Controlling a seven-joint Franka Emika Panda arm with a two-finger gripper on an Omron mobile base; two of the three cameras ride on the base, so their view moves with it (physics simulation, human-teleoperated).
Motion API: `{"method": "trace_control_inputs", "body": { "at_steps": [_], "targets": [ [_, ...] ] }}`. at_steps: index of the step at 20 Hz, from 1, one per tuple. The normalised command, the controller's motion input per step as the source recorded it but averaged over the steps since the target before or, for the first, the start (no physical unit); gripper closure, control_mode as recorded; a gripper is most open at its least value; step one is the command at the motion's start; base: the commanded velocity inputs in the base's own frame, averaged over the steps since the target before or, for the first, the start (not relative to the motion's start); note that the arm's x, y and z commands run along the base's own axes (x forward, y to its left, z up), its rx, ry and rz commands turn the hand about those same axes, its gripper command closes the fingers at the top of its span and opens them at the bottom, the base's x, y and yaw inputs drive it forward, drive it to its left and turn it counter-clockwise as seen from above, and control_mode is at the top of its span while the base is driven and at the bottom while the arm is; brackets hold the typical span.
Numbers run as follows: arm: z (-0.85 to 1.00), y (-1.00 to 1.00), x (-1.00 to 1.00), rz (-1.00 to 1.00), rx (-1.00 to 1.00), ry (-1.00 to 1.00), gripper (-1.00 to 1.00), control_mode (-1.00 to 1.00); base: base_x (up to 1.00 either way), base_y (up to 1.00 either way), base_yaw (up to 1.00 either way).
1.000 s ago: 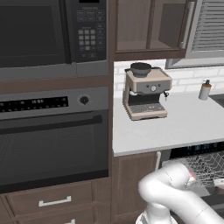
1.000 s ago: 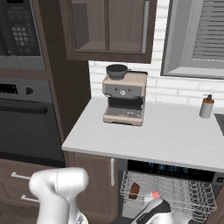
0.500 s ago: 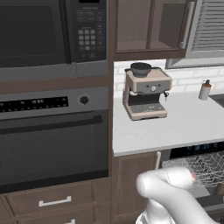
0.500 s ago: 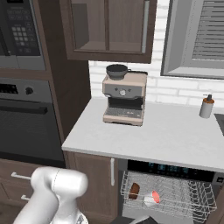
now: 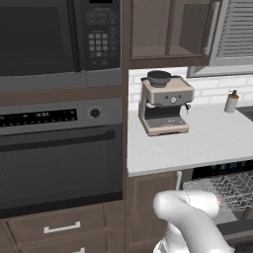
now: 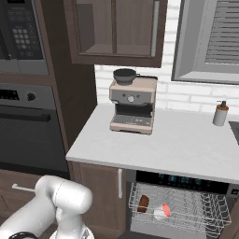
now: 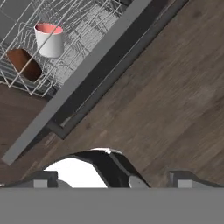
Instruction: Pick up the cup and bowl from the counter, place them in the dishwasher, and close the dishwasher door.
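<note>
Reddish-brown bowl [image 7: 24, 64] and white, pink-lined cup [image 7: 49, 39] in a grey wire rack [image 6: 186, 210]; pale counter [image 6: 168, 142]; beige coffee machine [image 6: 132, 103].

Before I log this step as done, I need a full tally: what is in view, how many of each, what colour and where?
cup: one, white with a pinkish-red inside, in the wire rack.
bowl: one, reddish-brown, in the rack beside the cup.
wire rack: one, grey, pulled out of the dishwasher.
dishwasher door: one, dark grey, open and lowered.
counter: one, pale grey-white, over brown cabinets.
coffee machine: one, beige with a dark hopper, at the back of the counter.
soap bottle: one, grey, on the counter at the right.
oven: one, black, left of the counter.
microwave: one, dark, above the oven.
floor: brown wood.
pincer: one, dark-tipped, open, above the floor.
</note>
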Motion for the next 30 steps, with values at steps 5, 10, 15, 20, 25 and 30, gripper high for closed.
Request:
{"method": "trace_control_inputs", "body": {
  "at_steps": [5, 10, 15, 20, 25, 30],
  "targets": [
    [-0.73, 0.02, -0.86, -0.13, 0.18, -0.05, -1.0, -1.0, 0.0, 0.0, 0.0],
    [-0.92, 0.39, 0.1, -0.23, 0.2, -0.22, -1.0, -1.0, 0.0, 0.0, 0.0],
    [-0.65, 0.17, 0.81, -0.23, 0.2, -0.12, -1.0, -1.0, 0.0, 0.0, 0.0],
    [-0.74, 0.03, 0.92, -0.23, 0.13, -0.03, -1.0, -1.0, 0.0, 0.0, 0.0],
    [-0.93, 0.0, 1.0, -0.18, 0.01, 0.09, -1.0, -1.0, 0.0, 0.0, 0.0],
    [-0.43, 0.0, 1.0, -0.15, 0.06, 0.0, -1.0, -1.0, 0.0, 0.0, 0.0]
  ]
}}
